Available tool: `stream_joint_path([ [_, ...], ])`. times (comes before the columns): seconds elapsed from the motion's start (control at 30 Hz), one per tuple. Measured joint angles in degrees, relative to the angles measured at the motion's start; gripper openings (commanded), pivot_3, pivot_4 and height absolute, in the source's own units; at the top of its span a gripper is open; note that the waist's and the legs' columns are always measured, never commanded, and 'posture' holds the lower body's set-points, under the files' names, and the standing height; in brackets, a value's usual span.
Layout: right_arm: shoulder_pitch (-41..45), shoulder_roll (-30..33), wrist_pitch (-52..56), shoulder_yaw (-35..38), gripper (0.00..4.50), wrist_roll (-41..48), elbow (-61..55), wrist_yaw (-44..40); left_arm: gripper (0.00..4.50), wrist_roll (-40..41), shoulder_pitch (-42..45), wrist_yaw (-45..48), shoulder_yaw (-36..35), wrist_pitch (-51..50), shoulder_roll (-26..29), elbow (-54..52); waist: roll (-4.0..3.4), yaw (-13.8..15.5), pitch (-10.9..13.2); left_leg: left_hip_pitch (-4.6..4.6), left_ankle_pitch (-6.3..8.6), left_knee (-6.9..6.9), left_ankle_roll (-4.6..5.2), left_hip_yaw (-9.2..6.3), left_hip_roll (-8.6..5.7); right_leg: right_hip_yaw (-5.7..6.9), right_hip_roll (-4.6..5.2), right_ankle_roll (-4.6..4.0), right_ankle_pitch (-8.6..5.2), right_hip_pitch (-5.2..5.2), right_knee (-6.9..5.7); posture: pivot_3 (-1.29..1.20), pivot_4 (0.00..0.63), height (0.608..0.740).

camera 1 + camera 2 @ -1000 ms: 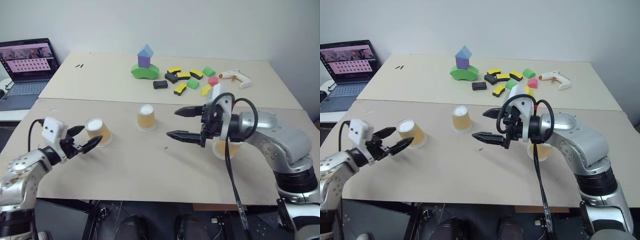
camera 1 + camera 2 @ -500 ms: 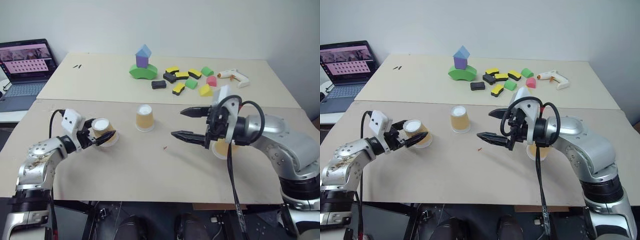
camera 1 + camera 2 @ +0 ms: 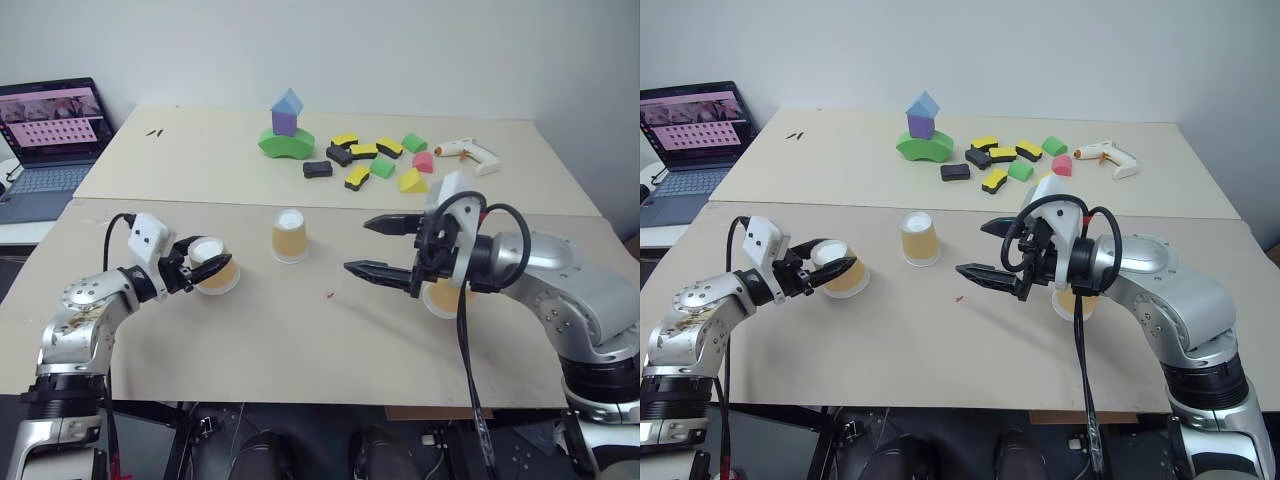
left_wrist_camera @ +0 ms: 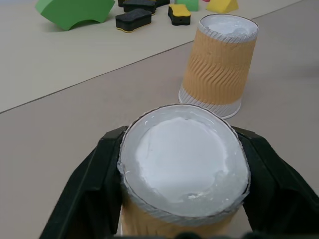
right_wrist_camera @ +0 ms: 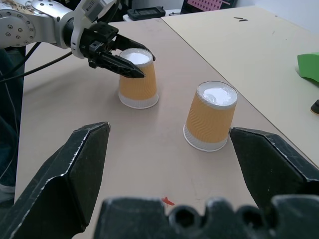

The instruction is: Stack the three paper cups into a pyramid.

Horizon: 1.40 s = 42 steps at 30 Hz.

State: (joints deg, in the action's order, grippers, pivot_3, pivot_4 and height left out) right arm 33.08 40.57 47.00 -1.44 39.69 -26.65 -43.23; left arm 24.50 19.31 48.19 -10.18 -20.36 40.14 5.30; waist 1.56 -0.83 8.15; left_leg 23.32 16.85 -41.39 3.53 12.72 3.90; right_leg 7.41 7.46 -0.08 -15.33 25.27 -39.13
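Note:
Three tan-orange paper cups stand upside down on the near table. My left gripper is shut on the left cup, with one black finger pressed against each side. The middle cup stands alone, a short way to the right of the held one. My right gripper hovers open above the table right of the middle cup, with nothing between its fingers. The third cup stands behind and under that gripper, partly hidden by it.
On the far table sit a green, purple and blue block tower, several loose foam blocks and a white glue gun. An open laptop stands at the far left. A seam divides the two tables.
My left gripper reached forward and to the right around the left cup, then closed on it. The right gripper has stayed open and moved a little to the right.

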Motion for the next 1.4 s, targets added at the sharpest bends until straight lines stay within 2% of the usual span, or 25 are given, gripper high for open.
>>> stream_joint_path([
  [0.23, 0.01, -0.01, 0.0, 0.02, 4.5, -0.15, 0.2, 0.25, 2.57, -0.38, 0.25, 0.55, 0.76, -1.26, 0.04, -1.41, 0.0, 0.01, 0.0, 0.0, 0.0, -0.01, 0.0, 0.0, -0.01, 0.0, 0.0, 0.0, 0.0, -0.01, 0.0, 0.0, 0.15, 0.703],
  [0.4, 0.12, -0.01, -0.01, 0.1, 4.5, -0.22, 0.3, 0.7, 2.57, 0.9, 1.84, 3.66, 3.97, -3.83, -0.24, -6.37, 0.0, 0.18, 0.0, 0.01, 0.0, -0.04, 0.0, -0.01, -0.01, 0.03, 0.0, 0.0, 0.0, -0.02, -0.01, 0.0, 0.15, 0.703],
  [0.57, 0.15, 0.22, -0.04, 0.26, 4.5, -1.19, 0.98, 1.11, 2.57, 2.02, 9.84, 8.49, 14.1, -6.13, -4.66, -12.1, 0.0, 0.44, -0.01, 0.03, 0.0, -0.19, 0.01, -0.04, -0.06, 0.06, -0.01, 0.02, 0.0, -0.1, -0.05, 0.0, 0.15, 0.703],
  [0.77, 0.02, 0.26, -0.04, 0.36, 4.5, -1.39, 0.78, 2.24, 2.57, -2.45, 11.65, 12.5, 22.54, -4.68, -8.02, -7.2, -0.01, -0.22, -0.01, 0.0, 0.0, -0.2, 0.01, -0.02, 0.0, 0.01, -0.1, 0.02, -0.01, -0.05, -0.12, 0.0, 0.15, 0.703],
  [1.07, -0.76, 0.45, 0.06, 2.56, 4.5, -1.16, -1.25, 4.1, 2.57, -6.66, 12.99, 13.03, 23.29, 0.77, -10.0, -2.76, -0.01, 0.18, -0.01, 0.03, 0.0, -0.28, 0.02, -0.11, 0.01, 0.05, -0.04, 0.02, 0.0, -0.11, -0.12, 0.0, 0.15, 0.703],
  [1.13, -0.87, 0.45, 0.23, 2.6, 4.5, -1.14, -1.5, 4.46, 3.59, -6.92, 13.0, 12.7, 23.16, 1.36, -10.56, -2.32, -0.01, 0.14, -0.01, 0.03, 0.0, -0.29, 0.02, -0.11, 0.01, 0.05, -0.04, 0.02, 0.0, -0.11, -0.12, 0.0, 0.15, 0.703],
  [1.2, -1.18, 0.45, 0.46, 2.6, 4.5, -1.14, -1.53, 4.54, 4.3, -7.22, 13.0, 12.24, 22.74, 1.64, -11.0, -2.2, -0.01, 0.13, -0.01, 0.03, 0.0, -0.29, 0.02, -0.11, 0.01, 0.05, -0.04, 0.02, 0.0, -0.1, -0.13, 0.0, 0.15, 0.703],
  [1.23, -1.26, 0.45, 0.49, 2.6, 4.5, -1.14, -1.53, 4.54, 4.46, -7.21, 13.0, 12.05, 22.53, 1.64, -11.23, -2.19, -0.01, 0.12, -0.01, 0.03, 0.0, -0.29, 0.02, -0.11, 0.01, 0.05, -0.04, 0.02, 0.0, -0.1, -0.12, 0.0, 0.15, 0.703],
  [1.4, -1.24, 0.44, 0.48, 2.57, 4.5, -1.26, -1.29, 4.35, 4.46, -5.86, 12.93, 11.97, 21.52, 0.05, -11.37, -3.28, 0.0, 0.11, -0.01, 0.05, 0.0, -0.29, 0.02, -0.12, 0.02, 0.06, -0.04, 0.02, 0.0, -0.1, -0.12, 0.0, 0.15, 0.703],
])
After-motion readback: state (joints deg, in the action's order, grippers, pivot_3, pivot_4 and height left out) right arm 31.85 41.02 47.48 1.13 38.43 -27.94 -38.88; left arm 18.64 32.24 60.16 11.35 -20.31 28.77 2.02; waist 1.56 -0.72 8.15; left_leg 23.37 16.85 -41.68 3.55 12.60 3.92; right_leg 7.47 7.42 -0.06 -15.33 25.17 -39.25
